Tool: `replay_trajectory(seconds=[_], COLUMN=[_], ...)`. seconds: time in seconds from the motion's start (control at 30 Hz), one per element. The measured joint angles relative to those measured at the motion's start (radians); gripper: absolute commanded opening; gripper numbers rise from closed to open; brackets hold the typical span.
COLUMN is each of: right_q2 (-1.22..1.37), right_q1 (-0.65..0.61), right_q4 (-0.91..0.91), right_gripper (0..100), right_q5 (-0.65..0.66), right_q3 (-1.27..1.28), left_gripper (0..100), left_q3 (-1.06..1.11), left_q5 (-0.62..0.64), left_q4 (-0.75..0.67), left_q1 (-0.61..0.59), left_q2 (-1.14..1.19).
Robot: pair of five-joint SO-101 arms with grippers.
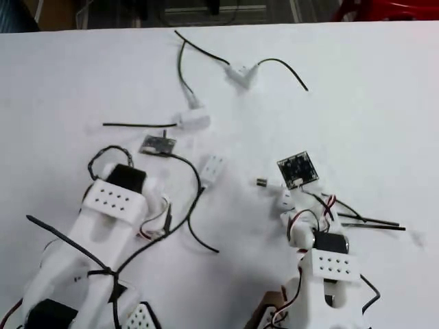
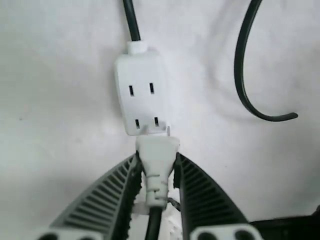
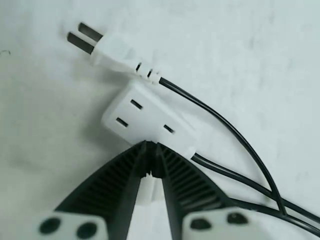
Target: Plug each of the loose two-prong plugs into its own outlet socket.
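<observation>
Trouble ahead, mostly from aim. In the left wrist view, left gripper pinching a white two-prong plug by its body, fingers clamped on either side, prong tips right at the near edge of a white outlet socket lying on the table. Looks set a little to one side of the nearer slot pair — one prong showing bare past the block's corner. Pushed on from here, likely to skid over the face, or to shove the unheld socket away with its black cord instead of seating. Could also twist in the grip, held only by two ribbed pads. Calls for lining up first, perhaps with the block braced.

In the right wrist view, right gripper with fingertips pressed together, butted against the near edge of a second outlet socket; cannot tell whether nipping anything. Right against that block, a second plug, loose, prongs pointing away. Risk here: knocking both pieces aside.

Count, from the high view: two arms and four white plug-or-socket clusters — two by the grippers, then a middle cluster and a far cluster, well apart from the arms. From the wrist views: two plugs, two sockets; two slot pairs on the left block, three slots visible on the right one.
</observation>
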Motion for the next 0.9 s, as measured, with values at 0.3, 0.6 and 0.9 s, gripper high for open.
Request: replay_trajectory(seconds=[0.3, 0.6, 0.9], right_q2=[0.0, 0.0, 0.0], right_q1=[0.0, 0.0, 0.0], right_q4=[0.0, 0.0, 0.0], right_gripper=[1.9, 1.9, 1.9], right_q5=[0.0, 0.0, 0.0], right_q3=[0.0, 0.0, 0.0], left_gripper=[2, 2, 2], left_q3=[0.0, 0.003, 0.015], left_q5=[0.0, 0.0, 0.0], left_q4=[0.0, 0.0, -0.006], left_q1=[-0.031, -0.1, -0.014], left_q2=[0.0, 0.0, 0.0])
